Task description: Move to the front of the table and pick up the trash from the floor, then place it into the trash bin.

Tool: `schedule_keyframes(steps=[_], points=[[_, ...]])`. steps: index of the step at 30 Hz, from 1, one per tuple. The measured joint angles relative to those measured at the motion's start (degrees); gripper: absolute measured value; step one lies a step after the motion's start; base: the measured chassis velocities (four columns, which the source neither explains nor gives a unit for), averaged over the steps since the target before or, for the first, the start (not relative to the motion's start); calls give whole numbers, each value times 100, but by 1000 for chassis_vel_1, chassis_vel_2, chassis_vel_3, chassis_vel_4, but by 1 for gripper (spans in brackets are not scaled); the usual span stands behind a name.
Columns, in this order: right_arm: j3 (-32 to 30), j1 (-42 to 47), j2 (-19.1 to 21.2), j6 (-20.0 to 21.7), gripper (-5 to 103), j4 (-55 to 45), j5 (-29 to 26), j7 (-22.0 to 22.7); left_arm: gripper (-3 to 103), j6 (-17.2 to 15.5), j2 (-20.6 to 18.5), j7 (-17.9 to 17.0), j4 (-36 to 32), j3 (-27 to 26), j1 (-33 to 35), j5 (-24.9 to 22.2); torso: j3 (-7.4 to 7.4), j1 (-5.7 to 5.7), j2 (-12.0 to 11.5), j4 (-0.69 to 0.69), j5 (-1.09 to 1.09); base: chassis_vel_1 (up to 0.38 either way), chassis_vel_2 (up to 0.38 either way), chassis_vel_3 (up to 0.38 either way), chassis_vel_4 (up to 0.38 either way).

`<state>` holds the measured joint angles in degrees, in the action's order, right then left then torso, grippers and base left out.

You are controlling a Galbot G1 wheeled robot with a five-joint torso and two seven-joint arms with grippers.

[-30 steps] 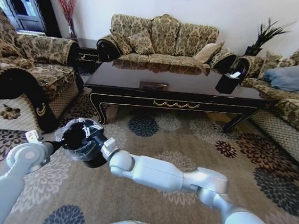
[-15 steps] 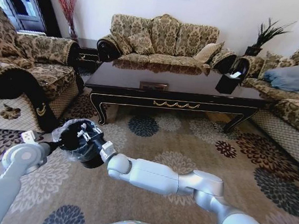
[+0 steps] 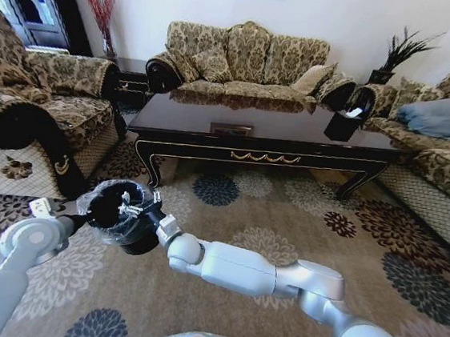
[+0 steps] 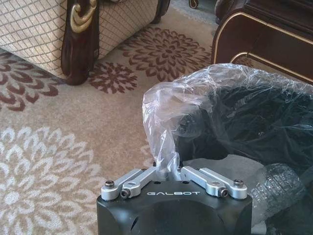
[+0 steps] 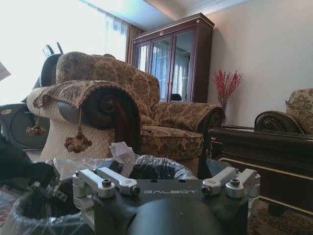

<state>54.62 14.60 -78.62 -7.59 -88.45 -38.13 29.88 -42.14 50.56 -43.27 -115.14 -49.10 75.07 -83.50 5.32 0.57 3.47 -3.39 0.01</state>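
Your right end effector (image 3: 130, 205) has sunk lower over the mouth of the trash bin (image 3: 118, 215) than it was a second ago; it now sits above the dark opening, with the forearm stretched across the floor (image 3: 284, 223) toward it. That reads as the drop stage of the task: the piece is over the bin and has been let go.

From the right wrist camera, the right end effector (image 5: 171, 188) shows its linkage arms spread wide, yet a crumpled white scrap of trash (image 5: 122, 154) stands just in front of them above the liner; the tips have already freed it.

Your left end effector (image 4: 168, 169) is pressed together on the clear liner (image 4: 195, 93) and rim at the bin's near side, holding the bin up off the carpet beside the armchair (image 3: 38, 105).

The table (image 3: 261, 132) stands well apart behind, its gold-trimmed apron facing you.
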Motion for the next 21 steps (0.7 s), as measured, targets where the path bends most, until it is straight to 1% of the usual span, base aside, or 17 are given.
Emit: schedule_keyframes(steps=[1,4,11,21], points=[[17,11,4,7,99,16,13,18,2,0,-5,0,-13,-24,26,-1,0,0,0,0,0,0,0,0,0],[32,30,17,10,100,54,59,30,2,0,-13,3,-35,-69,71,-5,0,0,0,0,0,0,0,0,0],[42,8,112,31,100,50,129,51,2,0,-42,8,-84,-137,146,-10,0,0,0,0,0,0,0,0,0],[-69,7,508,93,100,-248,186,130,2,1,-66,9,-149,-189,189,-15,0,0,0,0,0,0,0,0,0]])
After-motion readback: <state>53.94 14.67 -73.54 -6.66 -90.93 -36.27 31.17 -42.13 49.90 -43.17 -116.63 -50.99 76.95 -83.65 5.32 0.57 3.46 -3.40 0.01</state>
